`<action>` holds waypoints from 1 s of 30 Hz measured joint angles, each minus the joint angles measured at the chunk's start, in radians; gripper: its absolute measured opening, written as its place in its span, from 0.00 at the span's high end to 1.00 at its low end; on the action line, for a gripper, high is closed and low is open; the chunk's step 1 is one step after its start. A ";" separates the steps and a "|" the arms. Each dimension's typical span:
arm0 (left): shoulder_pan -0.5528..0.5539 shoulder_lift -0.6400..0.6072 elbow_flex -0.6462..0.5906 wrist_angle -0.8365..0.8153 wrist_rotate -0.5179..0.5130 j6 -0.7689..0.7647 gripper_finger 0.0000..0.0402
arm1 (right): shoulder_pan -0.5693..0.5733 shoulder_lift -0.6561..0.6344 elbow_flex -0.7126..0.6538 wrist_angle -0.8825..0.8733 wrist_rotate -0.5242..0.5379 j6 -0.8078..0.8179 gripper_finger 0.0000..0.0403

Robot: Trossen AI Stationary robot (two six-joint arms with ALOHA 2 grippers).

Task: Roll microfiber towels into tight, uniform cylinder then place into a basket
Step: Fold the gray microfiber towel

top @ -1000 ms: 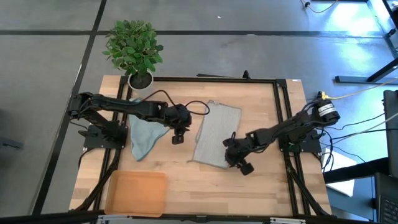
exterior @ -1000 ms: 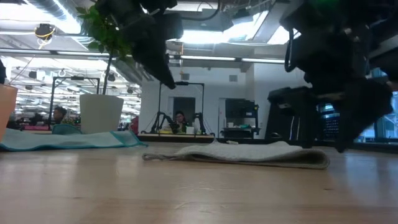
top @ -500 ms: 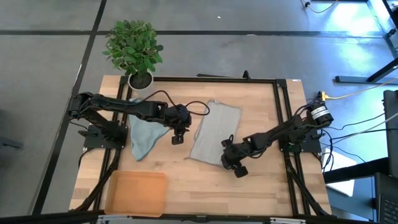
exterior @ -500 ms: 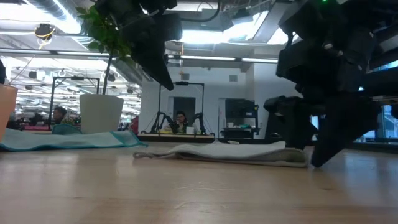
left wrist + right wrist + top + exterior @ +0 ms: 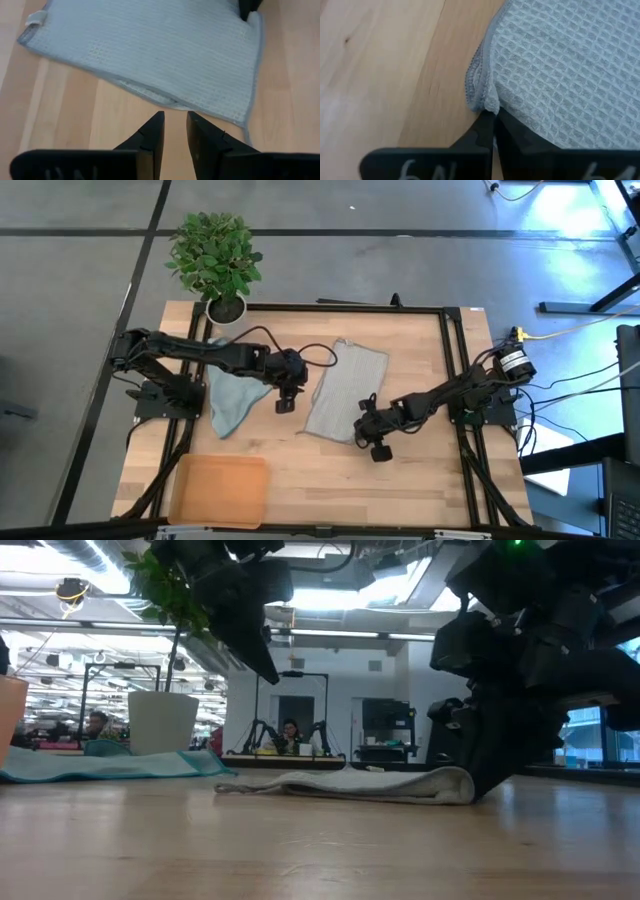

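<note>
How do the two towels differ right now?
The grey-green towel is larger and lies near the table's middle; the blue-teal towel is smaller, bunched toward the left. The right pincer is shut on the grey-green towel's corner; the blue-teal towel lies untouched. Neither is rolled.

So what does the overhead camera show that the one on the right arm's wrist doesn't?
Only the overhead view shows the whole table: the left gripper above bare wood, the blue-teal towel, the orange-tan basket and the potted plant. Only the right wrist view shows the right gripper pinching the hem of the grey towel, and its waffle weave. Both show that grey towel lying on the wooden table.
</note>
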 joint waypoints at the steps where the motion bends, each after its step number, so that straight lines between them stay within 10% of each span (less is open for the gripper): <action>1: -0.008 0.000 0.000 0.000 0.000 0.008 0.82 | -0.006 -0.001 0.000 -0.001 -0.007 0.021 0.98; 30: -0.043 0.000 0.000 -0.002 0.000 0.060 0.82 | -0.429 -0.257 -0.003 -0.033 -0.144 0.427 1.00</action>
